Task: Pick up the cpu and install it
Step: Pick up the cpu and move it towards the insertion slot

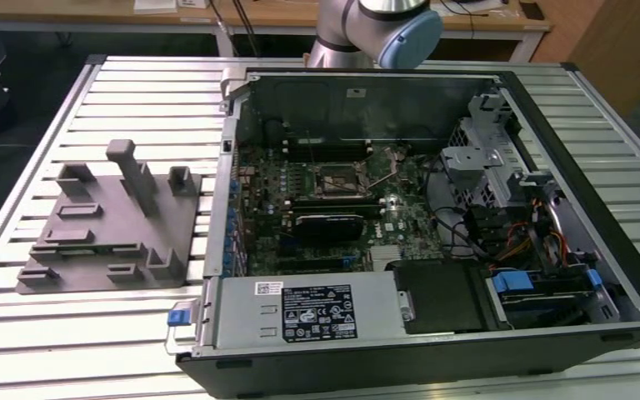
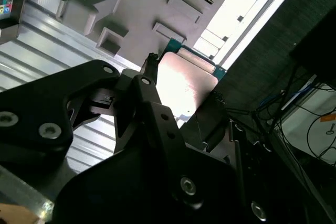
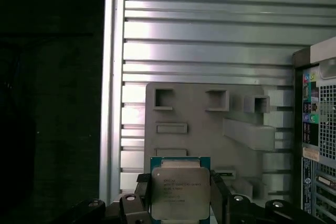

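You have the cpu (image 3: 180, 191) pinched in the gripper (image 3: 181, 203), with the grey fixture (image 3: 210, 124) behind it.

In the exterior view, the arm (image 1: 370, 29) stands at the far side of the slatted desk (image 1: 131, 83). The fixture (image 1: 103, 221) lies on the exterior view's left, just beside the open computer case (image 1: 587, 208), and the motherboard's empty socket (image 1: 337, 177) sits near the middle of that case. In the second wrist view, the gripper (image 2: 185, 88) is closed on two opposite edges of the cpu (image 2: 181, 80), whose pale metal top catches the light. In the first wrist view, the chip sits squarely between the fingers (image 3: 143, 195) with its metal top facing the camera. The fixture lies beyond it and the case wall (image 3: 320, 129) beside that, so I judge the socket lies off to the case's side of where you hold the chip.
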`<state>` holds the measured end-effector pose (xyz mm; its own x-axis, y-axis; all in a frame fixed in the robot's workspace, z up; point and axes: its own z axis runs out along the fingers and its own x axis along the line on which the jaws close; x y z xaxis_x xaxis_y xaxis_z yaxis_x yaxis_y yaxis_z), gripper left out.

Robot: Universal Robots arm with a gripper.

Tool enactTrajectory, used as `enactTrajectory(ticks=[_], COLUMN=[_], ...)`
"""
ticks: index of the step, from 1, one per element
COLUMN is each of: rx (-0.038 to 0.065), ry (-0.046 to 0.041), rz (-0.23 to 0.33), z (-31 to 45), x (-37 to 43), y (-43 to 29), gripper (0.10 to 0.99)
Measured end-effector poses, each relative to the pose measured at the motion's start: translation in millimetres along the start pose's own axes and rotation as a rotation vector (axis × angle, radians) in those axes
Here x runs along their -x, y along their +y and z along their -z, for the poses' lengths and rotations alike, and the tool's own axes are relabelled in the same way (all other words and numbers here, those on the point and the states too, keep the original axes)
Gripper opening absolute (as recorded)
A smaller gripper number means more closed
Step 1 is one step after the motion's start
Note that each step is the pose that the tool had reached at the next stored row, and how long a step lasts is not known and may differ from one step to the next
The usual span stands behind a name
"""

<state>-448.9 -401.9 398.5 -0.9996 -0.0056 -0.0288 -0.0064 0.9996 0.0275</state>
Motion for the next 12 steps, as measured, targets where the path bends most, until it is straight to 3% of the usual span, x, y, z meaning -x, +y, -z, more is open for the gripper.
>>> enactTrajectory(ticks=[8,12], rx=[0.000,0.000], ry=[-0.0003,-0.0005], rz=[0.000,0.000], z=[16.6,19.7], x=[0.5,0.5], y=[1.2,1.3], gripper=[0.541,0.541])
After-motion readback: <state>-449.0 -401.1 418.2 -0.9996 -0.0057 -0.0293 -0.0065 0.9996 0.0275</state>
